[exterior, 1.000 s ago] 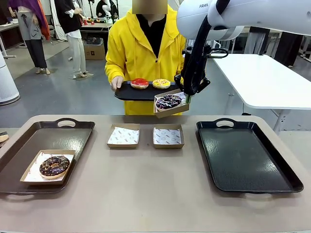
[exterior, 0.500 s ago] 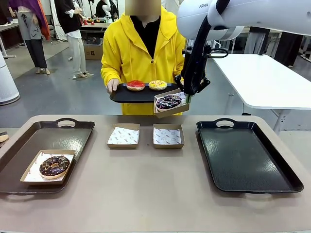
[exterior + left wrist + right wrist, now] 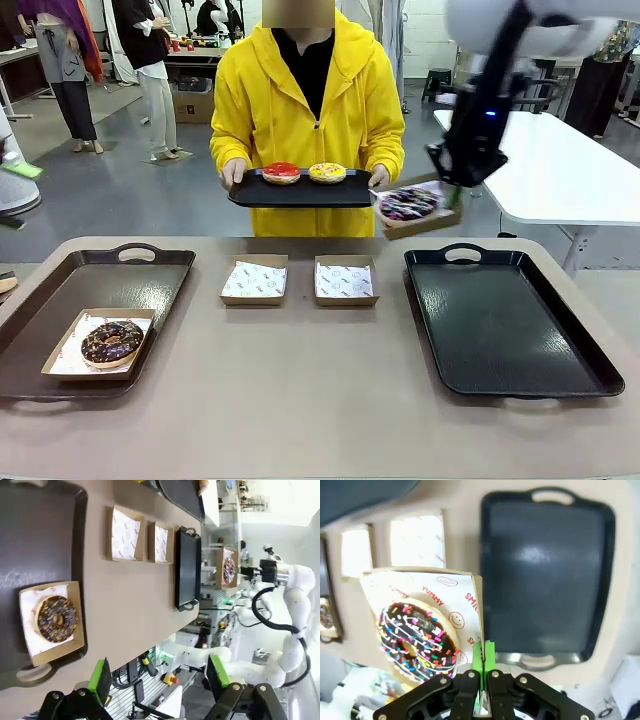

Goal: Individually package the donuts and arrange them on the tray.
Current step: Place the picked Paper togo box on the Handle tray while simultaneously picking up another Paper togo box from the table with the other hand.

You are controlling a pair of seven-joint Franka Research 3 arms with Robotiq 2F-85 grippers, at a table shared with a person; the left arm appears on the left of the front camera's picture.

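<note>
left gripper (image 3: 160, 680): fingers spread wide, empty, well clear of right tray (image 3: 510, 330) | chocolate donut (image 3: 111, 341): boxed, far left of right tray | right gripper (image 3: 482, 655): pinching rim of box (image 3: 465, 587) carrying sprinkled donut (image 3: 408, 204), airborne above right tray's far-left corner | red donut (image 3: 281, 172), yellow donut (image 3: 327, 172): on person's held tray (image 3: 300, 192), beyond and left of right tray

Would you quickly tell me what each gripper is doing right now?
Left gripper: open, holding nothing.
Right gripper: shut on the box with the sprinkled donut.
</note>
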